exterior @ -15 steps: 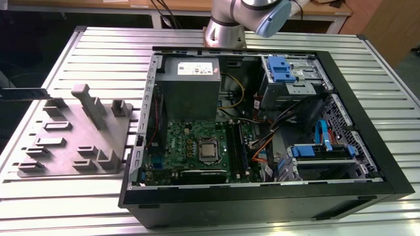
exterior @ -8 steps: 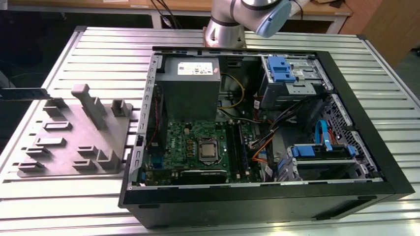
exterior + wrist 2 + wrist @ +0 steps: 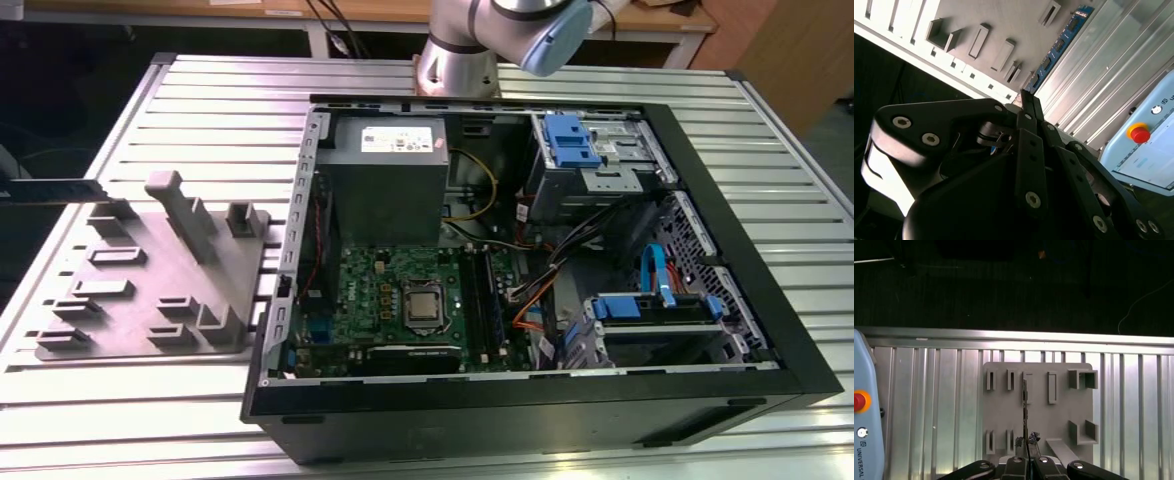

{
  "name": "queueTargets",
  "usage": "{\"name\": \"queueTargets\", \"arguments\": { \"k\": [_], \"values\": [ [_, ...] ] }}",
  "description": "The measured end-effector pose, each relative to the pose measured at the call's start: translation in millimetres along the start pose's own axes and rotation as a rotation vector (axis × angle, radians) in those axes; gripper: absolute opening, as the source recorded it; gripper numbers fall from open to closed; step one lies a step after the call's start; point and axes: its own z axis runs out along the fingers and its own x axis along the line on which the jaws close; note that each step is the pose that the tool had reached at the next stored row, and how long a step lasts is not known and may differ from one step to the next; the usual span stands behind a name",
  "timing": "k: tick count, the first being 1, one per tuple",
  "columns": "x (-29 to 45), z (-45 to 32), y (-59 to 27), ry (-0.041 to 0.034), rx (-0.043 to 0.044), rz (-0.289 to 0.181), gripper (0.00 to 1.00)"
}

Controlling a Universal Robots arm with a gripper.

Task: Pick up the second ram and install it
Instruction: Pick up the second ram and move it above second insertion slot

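Observation:
My gripper (image 3: 1027, 454) is shut on the second ram (image 3: 1025, 410), a thin dark strip seen edge-on that runs out from the fingertips. In the second wrist view the gripper (image 3: 1026, 100) shows its fingers pressed together. There the second ram (image 3: 1059, 46) shows its blue face and black chips. I hang high over the grey moulded tray (image 3: 1039, 420), whose slots stand empty in the exterior view (image 3: 134, 290). The open computer case (image 3: 747, 300) lies on its side with the green motherboard (image 3: 380, 290) facing up.
The tray has raised holders and a slanted grey bar (image 3: 187, 215). A pale blue pendant with a red button (image 3: 864, 415) sits on the ribbed metal table (image 3: 929, 415) beside the tray. Cables, drive cages and a power supply (image 3: 387, 170) crowd the case. My arm (image 3: 507, 40) rises behind it.

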Motion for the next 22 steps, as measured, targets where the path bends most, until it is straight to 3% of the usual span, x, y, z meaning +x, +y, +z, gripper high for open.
{"name": "queueTargets", "arguments": {
  "k": [16,22],
  "values": [
    [0.2,-1.5,-35.1,-0.0001,0.0001,0.000,0.08],
    [-0.1,-5.4,-36.6,0.0001,-0.0005,0.000,0.08]
  ]
}}
